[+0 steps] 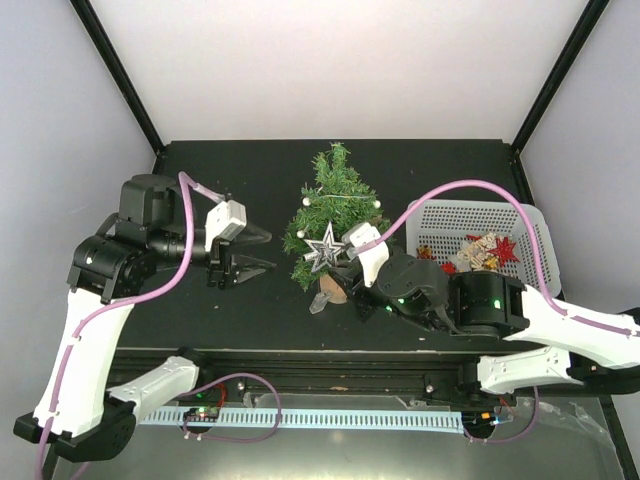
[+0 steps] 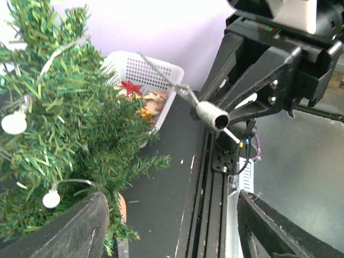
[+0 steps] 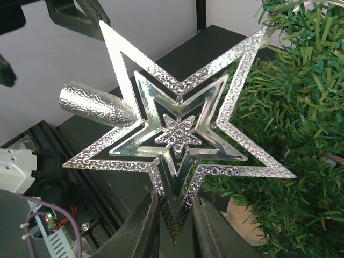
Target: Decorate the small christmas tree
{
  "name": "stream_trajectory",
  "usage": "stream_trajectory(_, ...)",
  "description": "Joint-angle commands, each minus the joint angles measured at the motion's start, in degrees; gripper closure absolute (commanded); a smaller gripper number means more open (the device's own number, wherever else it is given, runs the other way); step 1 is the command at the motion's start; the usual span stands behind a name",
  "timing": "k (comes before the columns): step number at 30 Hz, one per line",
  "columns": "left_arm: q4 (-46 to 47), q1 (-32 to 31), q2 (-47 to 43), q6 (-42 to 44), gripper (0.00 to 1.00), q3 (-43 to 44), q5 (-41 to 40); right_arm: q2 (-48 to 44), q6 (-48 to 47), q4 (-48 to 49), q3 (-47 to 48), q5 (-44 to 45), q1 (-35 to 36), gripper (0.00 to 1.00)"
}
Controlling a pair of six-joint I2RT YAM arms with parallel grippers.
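silver star (image 3: 177,133) pinched in right gripper (image 3: 173,212) beside small christmas tree (image 1: 336,205) — left gripper (image 1: 262,251) spread

Xmas tree (image 2: 64,134) left, white basket (image 2: 156,70) behind, silver star topper (image 2: 212,115) ctr, L end effector (image 2: 172,220) jaws apart.

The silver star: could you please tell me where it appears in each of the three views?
Top external: silver star at centre, overlapping the small christmas tree.
Left wrist: silver star edge-on, upper centre, right of the tree.
Right wrist: silver star fills the middle, in the right claw.
Shared landmark: the tree.
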Motion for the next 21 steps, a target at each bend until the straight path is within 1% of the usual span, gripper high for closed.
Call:
stream_trajectory(1, 0.1, 0.9, -1.5, -1.4, 0.34, -1.9, 0.8, -0.5, 1.5, 0.6, -0.5, 4.6, 2.3, 0.81)
stream_trajectory(9, 0.9, 2.0, -2.2, -3.1, 0.34, -4.1, -2.7, 3.1, 1.0, 0.1, -0.5, 6.8, 6.4, 0.81)
stream_trajectory(17, -1.8, 2.2, -1.2, -2.2, 0.34, -4.6, -2.6, 5.2, 0.8, -0.1, -1.0, 7.5, 7.7, 0.81)
stream_trajectory(21, -1.5, 2.2, -0.9, -2.3, 0.34, -5.6, -2.0, 6.0, 0.9, -0.2, -1.3, 7.8, 8.5, 0.81)
